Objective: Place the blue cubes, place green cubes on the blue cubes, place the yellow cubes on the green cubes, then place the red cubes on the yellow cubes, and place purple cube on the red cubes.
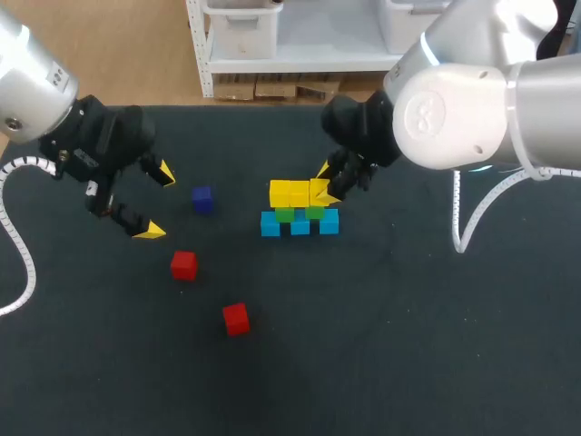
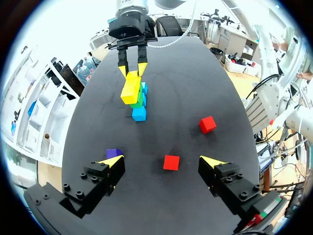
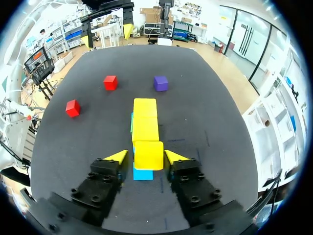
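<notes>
At the middle of the desk (image 1: 408, 345), the stack stands three layers high: a row of blue cubes (image 1: 300, 225) on the desk surface, green cubes (image 1: 284, 215) on them, and yellow cubes (image 1: 290, 193) on top. The right tool (image 1: 325, 182) straddles the rightmost yellow cube (image 3: 148, 154), which sits tilted and slightly out of line with the other two. Whether this tool presses on that cube or stands just clear of it cannot be told. The left tool (image 1: 158, 202) hangs wide open and empty over the left part of the desk. The purple cube (image 1: 201, 199) lies just to its right, between it and the stack. Two red cubes (image 1: 183, 265) (image 1: 236, 319) lie loose on the desk, left of the stack and nearer, apart from each other. By appearance, all cubes are rigid, light and smooth-faced, so moderate closing force should hold one without damage. Take hold from above on two opposite vertical faces, centred, with the tool squared to those faces, since an off-centre grip is likely to let the cube pivot. The layers appear merely stacked, not joined. Any sideways contact during release or the next placement can push cubes out of line.
</notes>
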You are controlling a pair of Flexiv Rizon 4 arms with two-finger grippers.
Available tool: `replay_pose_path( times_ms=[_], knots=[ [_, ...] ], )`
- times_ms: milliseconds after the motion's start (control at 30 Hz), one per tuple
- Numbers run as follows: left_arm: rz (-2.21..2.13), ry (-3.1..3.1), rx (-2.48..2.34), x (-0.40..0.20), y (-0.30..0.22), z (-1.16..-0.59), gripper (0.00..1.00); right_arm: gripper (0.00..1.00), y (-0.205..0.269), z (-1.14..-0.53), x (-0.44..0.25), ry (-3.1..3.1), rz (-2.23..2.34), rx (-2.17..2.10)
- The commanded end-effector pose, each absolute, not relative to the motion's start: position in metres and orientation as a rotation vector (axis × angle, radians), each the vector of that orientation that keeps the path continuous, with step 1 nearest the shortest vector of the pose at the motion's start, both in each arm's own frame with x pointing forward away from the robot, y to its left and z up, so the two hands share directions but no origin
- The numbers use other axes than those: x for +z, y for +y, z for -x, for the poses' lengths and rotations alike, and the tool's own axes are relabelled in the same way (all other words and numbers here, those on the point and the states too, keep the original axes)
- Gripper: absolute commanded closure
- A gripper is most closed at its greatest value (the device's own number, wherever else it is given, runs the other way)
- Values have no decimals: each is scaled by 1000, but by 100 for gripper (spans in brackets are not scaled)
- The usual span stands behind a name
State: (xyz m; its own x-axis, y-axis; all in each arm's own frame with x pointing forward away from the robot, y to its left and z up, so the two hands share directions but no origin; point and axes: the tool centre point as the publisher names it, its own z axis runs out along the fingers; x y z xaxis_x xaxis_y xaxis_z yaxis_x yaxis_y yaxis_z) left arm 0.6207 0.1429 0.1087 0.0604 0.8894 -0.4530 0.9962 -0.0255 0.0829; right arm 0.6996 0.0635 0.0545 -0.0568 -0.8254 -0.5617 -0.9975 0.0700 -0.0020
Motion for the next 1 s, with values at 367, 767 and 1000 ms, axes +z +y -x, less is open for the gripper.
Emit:
replay_pose_path(
  times_ms=[367,767,1000],
  knots=[
    [-1972,1878,-392,108,144,-621,0,0,62,-703,54,1942,1804,563],
    [-1972,1878,-392,108,144,-621,0,0,33,-691,76,1933,1761,500],
    [-1972,1878,-392,108,144,-621,0,100,13,-690,72,1952,1739,481]
  ],
)
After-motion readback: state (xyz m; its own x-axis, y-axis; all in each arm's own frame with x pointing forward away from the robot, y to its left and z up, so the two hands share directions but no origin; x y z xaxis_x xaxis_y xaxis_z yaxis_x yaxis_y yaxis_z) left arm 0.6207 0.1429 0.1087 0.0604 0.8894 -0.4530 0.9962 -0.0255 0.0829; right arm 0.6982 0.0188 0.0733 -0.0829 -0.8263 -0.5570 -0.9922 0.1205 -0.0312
